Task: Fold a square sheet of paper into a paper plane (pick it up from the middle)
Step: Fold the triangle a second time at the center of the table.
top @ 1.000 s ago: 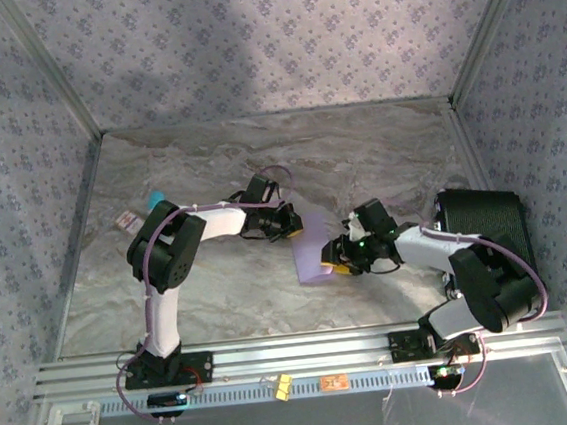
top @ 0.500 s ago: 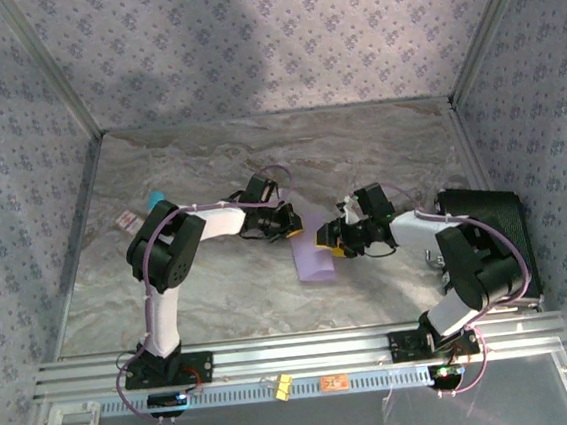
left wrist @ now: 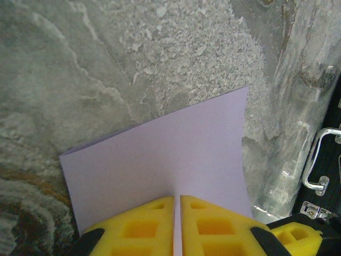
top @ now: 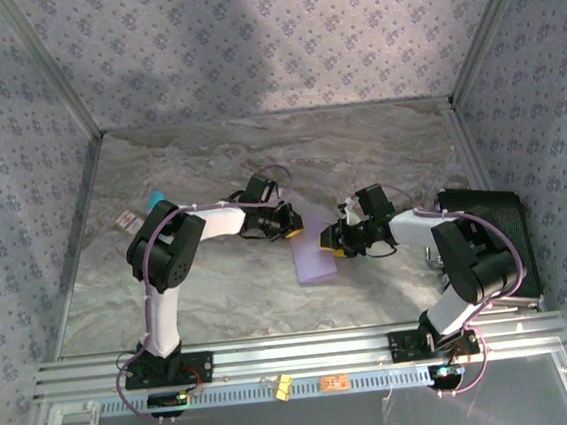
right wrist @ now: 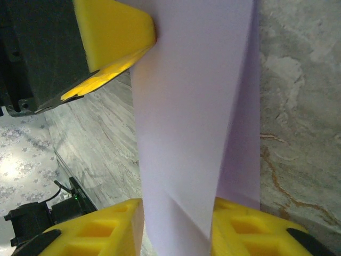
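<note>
Slides right fingers (right wrist: 106, 234) in around the sheet (right wrist: 192, 106), grip unclear; pinches its edge with left fingers (left wrist: 138, 229), steadying the fold.

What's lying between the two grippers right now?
The purple sheet of paper, in the top view: the left gripper pinches one edge, the right gripper straddles another.

Counted: two grippers, left gripper (top: 290, 231) and right gripper (top: 334, 241); one square sheet of paper (top: 313, 261) near table centre; one black case (top: 495, 220) at right table edge; one small blue object (top: 155, 198) and one small white tag (top: 127, 221) near left edge.
</note>
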`<control>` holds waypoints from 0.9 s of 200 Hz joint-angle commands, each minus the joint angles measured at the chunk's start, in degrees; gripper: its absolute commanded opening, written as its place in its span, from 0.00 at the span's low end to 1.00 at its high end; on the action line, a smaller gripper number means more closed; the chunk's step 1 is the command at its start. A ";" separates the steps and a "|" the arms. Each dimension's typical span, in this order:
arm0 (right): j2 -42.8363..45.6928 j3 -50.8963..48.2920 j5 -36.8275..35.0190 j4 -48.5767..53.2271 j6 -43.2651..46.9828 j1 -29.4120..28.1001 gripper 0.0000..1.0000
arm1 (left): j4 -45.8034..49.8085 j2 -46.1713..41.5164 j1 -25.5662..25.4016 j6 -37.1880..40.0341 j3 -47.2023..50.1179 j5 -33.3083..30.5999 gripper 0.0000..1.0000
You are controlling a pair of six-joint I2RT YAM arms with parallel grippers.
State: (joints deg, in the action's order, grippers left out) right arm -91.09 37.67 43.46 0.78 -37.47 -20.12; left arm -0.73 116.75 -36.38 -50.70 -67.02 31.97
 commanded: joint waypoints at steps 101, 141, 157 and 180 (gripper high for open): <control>-3.01 -1.17 -1.58 -2.05 0.44 -1.09 0.13 | 4.51 -11.11 -0.84 3.43 0.85 -4.43 0.40; -2.34 -1.95 -6.87 -7.94 -6.58 -2.55 0.09 | 7.26 -18.69 -1.72 9.01 4.38 -12.63 0.45; -2.49 -1.77 -8.98 -7.72 -7.92 -3.04 0.09 | 6.57 -21.91 -1.84 9.56 7.15 -15.22 0.45; -1.93 -2.60 -9.91 -8.42 -9.23 -2.74 0.09 | 6.50 -25.94 -1.78 10.66 9.97 -18.65 0.46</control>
State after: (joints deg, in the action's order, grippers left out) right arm -93.54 36.23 36.56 -5.89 -43.44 -22.98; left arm 4.54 94.74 -38.04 -43.03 -59.64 18.96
